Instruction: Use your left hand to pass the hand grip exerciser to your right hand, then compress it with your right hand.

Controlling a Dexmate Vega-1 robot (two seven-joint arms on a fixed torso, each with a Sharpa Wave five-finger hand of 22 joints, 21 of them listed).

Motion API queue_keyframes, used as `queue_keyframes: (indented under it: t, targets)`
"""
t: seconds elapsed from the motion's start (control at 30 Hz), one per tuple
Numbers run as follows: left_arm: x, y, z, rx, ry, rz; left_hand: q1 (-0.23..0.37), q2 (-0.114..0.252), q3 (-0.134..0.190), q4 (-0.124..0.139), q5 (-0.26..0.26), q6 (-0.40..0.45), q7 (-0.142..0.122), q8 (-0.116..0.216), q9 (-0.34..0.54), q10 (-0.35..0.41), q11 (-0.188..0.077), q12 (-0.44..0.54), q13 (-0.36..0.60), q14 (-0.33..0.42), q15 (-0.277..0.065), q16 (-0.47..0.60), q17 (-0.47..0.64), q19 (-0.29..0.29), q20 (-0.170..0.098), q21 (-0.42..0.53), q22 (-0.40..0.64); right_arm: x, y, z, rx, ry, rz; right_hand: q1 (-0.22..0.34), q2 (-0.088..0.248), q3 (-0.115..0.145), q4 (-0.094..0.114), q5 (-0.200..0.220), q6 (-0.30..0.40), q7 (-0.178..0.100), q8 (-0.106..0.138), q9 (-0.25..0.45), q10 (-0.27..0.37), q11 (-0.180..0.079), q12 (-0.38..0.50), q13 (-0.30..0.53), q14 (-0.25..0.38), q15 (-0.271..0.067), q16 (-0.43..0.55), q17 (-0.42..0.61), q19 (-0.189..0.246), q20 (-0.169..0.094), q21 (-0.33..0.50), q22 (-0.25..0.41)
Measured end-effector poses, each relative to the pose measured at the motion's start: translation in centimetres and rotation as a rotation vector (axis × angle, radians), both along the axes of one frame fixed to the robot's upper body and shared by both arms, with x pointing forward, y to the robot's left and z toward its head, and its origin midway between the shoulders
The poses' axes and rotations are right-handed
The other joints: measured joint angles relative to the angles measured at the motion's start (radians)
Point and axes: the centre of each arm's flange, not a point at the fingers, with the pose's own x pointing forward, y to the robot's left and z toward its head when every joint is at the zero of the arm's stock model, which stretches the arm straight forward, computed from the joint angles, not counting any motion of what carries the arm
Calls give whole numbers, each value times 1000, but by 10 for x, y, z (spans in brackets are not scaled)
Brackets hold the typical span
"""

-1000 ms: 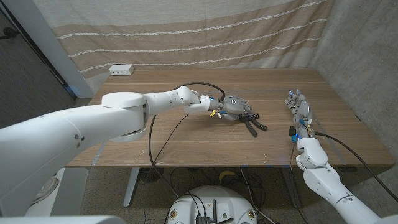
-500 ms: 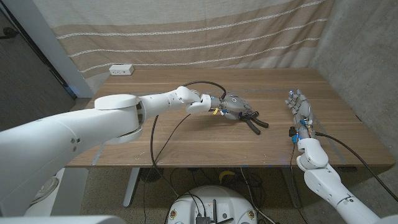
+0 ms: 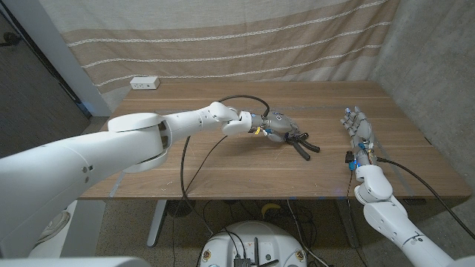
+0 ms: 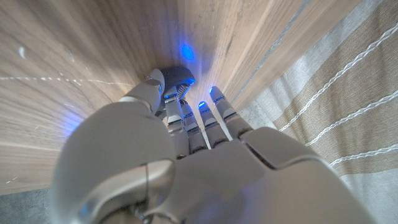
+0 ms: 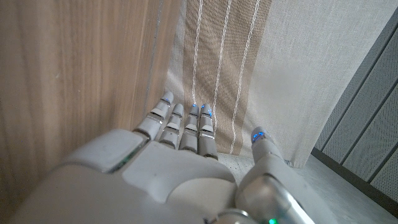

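Head view: the left hand [image 3: 280, 126] is being stretched out over the middle of the wooden table [image 3: 223, 167], fingers gripping the top end of the hand grip exerciser [image 3: 303, 145]. The exerciser is being held just off the table, its black handles pointing toward 4 o'clock from the hand. The right hand [image 3: 358, 130] is being kept well apart at 3 o'clock of the exerciser, fingers extended and slightly apart, nothing being held. A white power strip [image 3: 145, 84] is sitting at the table's 10 o'clock corner, a striped curtain [image 3: 223, 37] hanging behind. Left wrist view: the fingers [image 4: 186, 121] are closed on the exerciser's dark end [image 4: 177, 78], blue light glowing on the wood. Right wrist view: the right hand [image 5: 180, 162] is being held open, fingers straight, nothing in it.
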Motion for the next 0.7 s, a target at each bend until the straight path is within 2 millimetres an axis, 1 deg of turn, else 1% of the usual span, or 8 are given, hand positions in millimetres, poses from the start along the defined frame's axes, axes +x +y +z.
queue_keyframes:
  t: [0.03,0.2,0.3,0.7]
  targets:
    - [-1,0,5,-19,-4,-4,0,0,0,0,0,-3,-3,0,0,2,-2,0,0,0,0,0,0,0,0,0,0,0,0,0,-3,-1,-1,0,0,0,0,0,0,0,0,0,0,0,0,0,0,0,0,0,0,0,0,0]
    - [-3,-1,15,-62,-13,-18,-2,1,0,0,0,-5,-5,0,0,5,-5,0,0,0,0,0,0,0,0,0,0,0,0,1,-4,-3,-5,0,0,0,0,0,0,0,0,0,0,0,0,0,0,0,0,0,0,0,0,0]
    - [-4,-1,19,-80,-18,-26,-4,4,0,0,-1,-10,-10,0,0,5,-5,0,2,0,0,0,0,0,0,0,0,0,0,1,-5,-4,-7,0,0,0,0,0,0,0,0,0,0,0,0,0,0,0,0,0,0,0,0,0]
    - [-6,0,36,-151,-39,-47,-5,5,4,-4,-1,-11,-11,0,0,13,-13,0,5,4,-4,0,0,0,0,0,0,-1,2,5,-14,-7,-33,0,0,-3,-3,0,0,0,0,0,0,0,0,0,0,0,0,0,0,0,0,0]
